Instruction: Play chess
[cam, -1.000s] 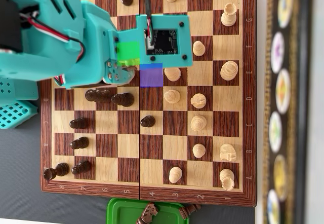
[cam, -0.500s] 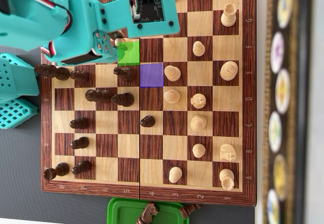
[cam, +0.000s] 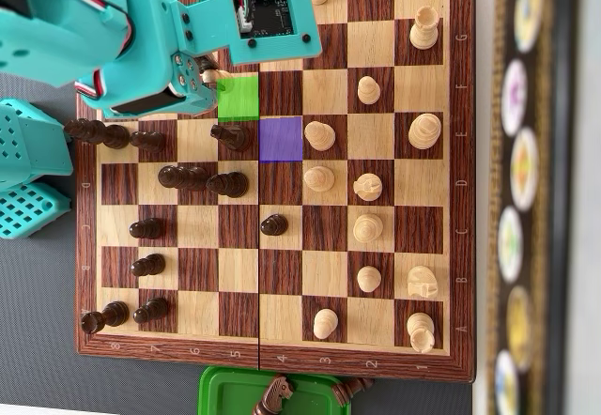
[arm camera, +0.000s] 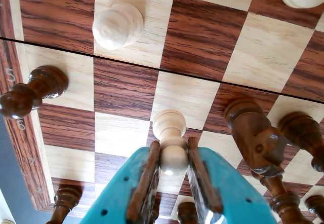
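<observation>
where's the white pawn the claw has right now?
Wrist view, bottom centre: the white pawn sits clamped in the claw, with a dark piece right of it. Overhead view: beside the green square.

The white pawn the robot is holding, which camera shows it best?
The wrist view: the white pawn sits large and clear between the end effector fingers. In the overhead view, the arm hides nearly all of it; only a pale sliver shows.

Teal claw [arm camera: 173,159], cream pawn [arm camera: 170,142], brown-and-tan checkered board [cam: 432,359], green tray [cam: 225,389]
</observation>
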Tool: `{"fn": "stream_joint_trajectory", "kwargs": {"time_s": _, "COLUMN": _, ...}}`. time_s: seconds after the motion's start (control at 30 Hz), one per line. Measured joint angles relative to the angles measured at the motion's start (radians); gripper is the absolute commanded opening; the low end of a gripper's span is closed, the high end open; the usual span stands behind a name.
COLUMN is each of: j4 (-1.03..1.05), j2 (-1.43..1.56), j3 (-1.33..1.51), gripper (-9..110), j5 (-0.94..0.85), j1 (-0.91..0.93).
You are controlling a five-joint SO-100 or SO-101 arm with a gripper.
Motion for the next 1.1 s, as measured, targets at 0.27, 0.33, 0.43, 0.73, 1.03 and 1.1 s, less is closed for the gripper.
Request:
{"fn": "stream_joint_trajectory", "kwargs": {"time_s": 0.27, "j4": -0.031, "j2": 0.000, "j3": 0.000, "gripper": 9, "j5": 0.000, "j1": 0.000}}
{"fn": "stream_joint_trajectory", "kwargs": {"time_s": 0.33, "j4": -0.031, "j2": 0.000, "j3": 0.003, "gripper": 9, "j5": 0.000, "j1": 0.000}}
{"fn": "stream_joint_trajectory", "kwargs": {"time_s": 0.43, "j4": -0.035, "j2": -0.003, "j3": 0.003, "gripper": 9, "j5": -0.002, "j1": 0.000}}
{"fn": "stream_joint_trajectory", "kwargs": {"time_s": 0.73, "j4": -0.035, "j2": -0.046, "j3": 0.003, "gripper": 9, "j5": -0.002, "j1": 0.000}}
{"fn": "stream_joint_trajectory", "kwargs": {"time_s": 1.03, "j4": -0.037, "j2": -0.049, "j3": 0.003, "gripper": 9, "j5": -0.002, "j1": 0.002}}
{"fn": "stream_joint_trajectory", "kwargs": {"time_s": 1.1, "j4": -0.037, "j2": -0.049, "j3": 0.003, "gripper": 9, "j5": -0.002, "j1": 0.002}}
